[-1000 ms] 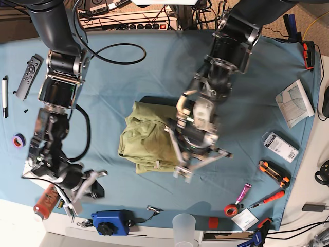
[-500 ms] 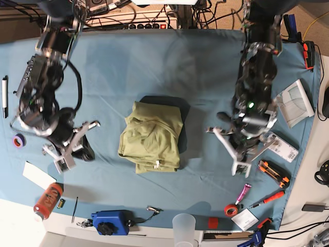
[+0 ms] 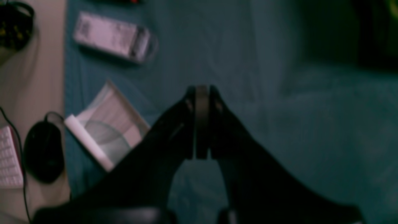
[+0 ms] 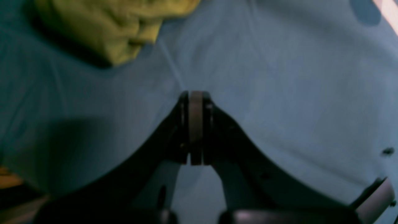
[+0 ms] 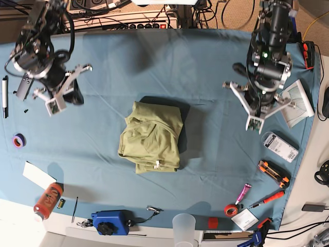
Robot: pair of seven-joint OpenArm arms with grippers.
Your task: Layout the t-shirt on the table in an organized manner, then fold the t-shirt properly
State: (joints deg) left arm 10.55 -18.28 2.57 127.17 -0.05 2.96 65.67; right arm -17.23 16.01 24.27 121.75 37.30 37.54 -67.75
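T-shirt (image 5: pixel 151 138) sits mid-surface as a compact olive rectangle, layers stacked, small white tag showing at the near edge. Edges roughly square, top layer a bit rumpled. Nothing touching it. My read: fold is essentially done and the bundle is left where it was folded, central so both arms had equal reach.

Surface (image 5: pixel 205 67) around the shirt is bare blue cloth on all sides; clutter only at the margins, well apart from the garment.

Right gripper (image 4: pixel 196 127): jaws pressed together, nothing between them. Wrist view shows a shirt corner at top left and open cloth below the jaws, so it hangs clear of the garment. In the base view it sits at the far left corner, next to the remote (image 5: pixel 23 85).

Left gripper (image 3: pixel 201 123): jaws also pressed together, empty. Below it, bare cloth, plus a booklet (image 3: pixel 107 124) and a clear plastic box (image 3: pixel 113 37) off to its side. In the base view it's at the far right, near the surface edge.

Both arms drawing back wide and high looks like a retreat: keeps links off the folded stack and leaves the overhead camera an unobstructed look at it. Only risk I'd flag is the loose top layer.
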